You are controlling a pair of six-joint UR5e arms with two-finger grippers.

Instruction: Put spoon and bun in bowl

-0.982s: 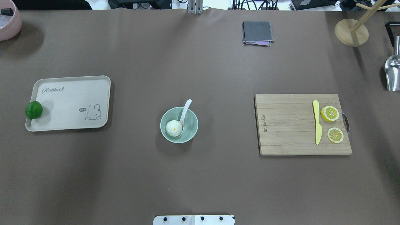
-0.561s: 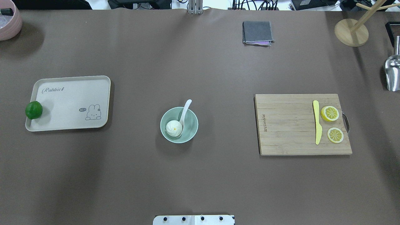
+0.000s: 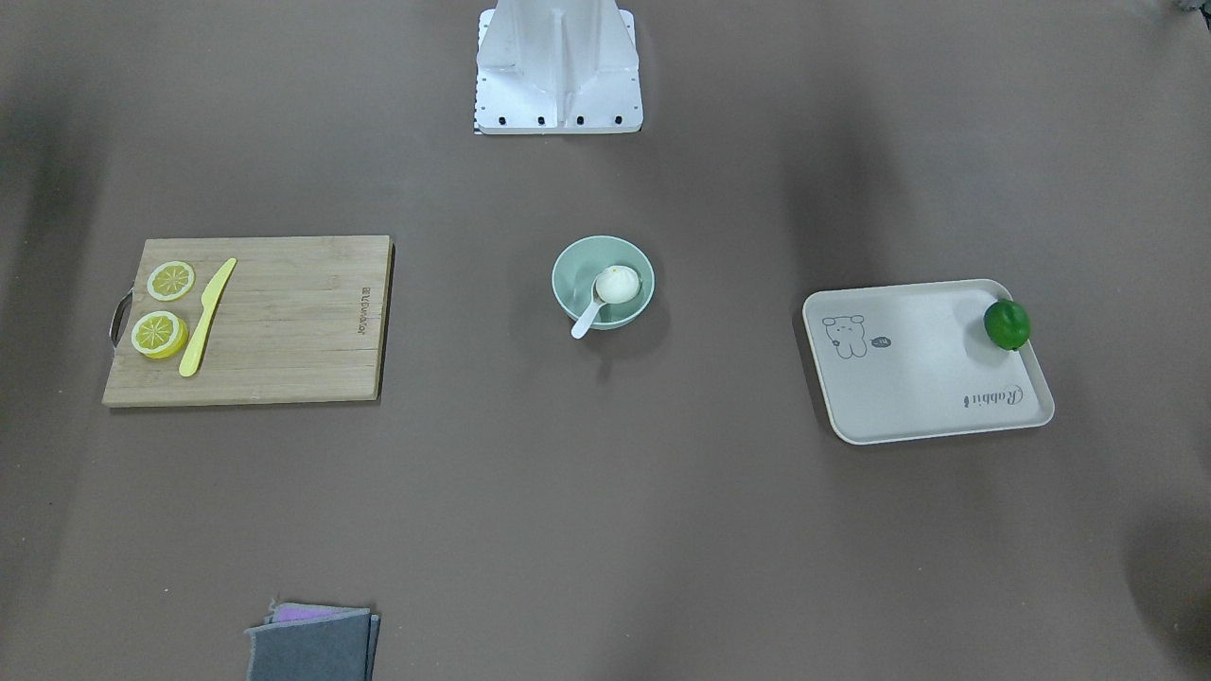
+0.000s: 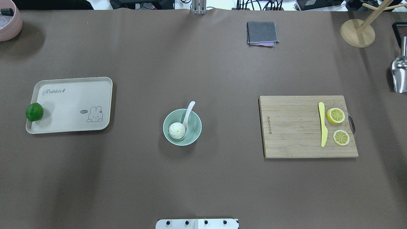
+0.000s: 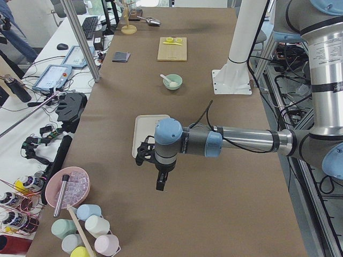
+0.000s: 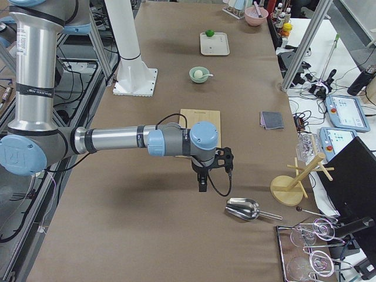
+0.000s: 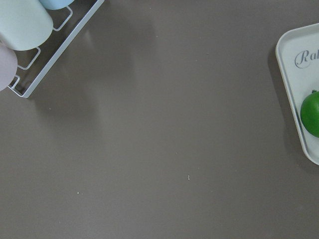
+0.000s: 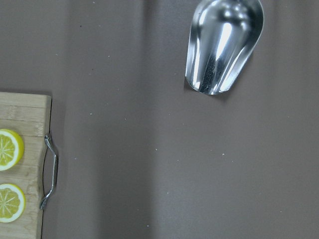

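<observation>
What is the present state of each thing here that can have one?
bowl: upright, holding bun and spoon.
bun: inside the bowl, pleats up.
spoon: scoop in the bowl beside the bun, handle over the rim.
lime: whole, at the rim of the tray.
lemon slices: cut, flat on the cutting board.
knife: flat on the board beside them.
cloth: folded.
left gripper: open or shut, cannot tell.
right gripper: likewise cannot tell.

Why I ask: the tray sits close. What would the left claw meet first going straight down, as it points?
Probably bare table: the left claw points down beside the tray, and its wrist view shows only brown surface at centre. Depth is unclear.
</observation>
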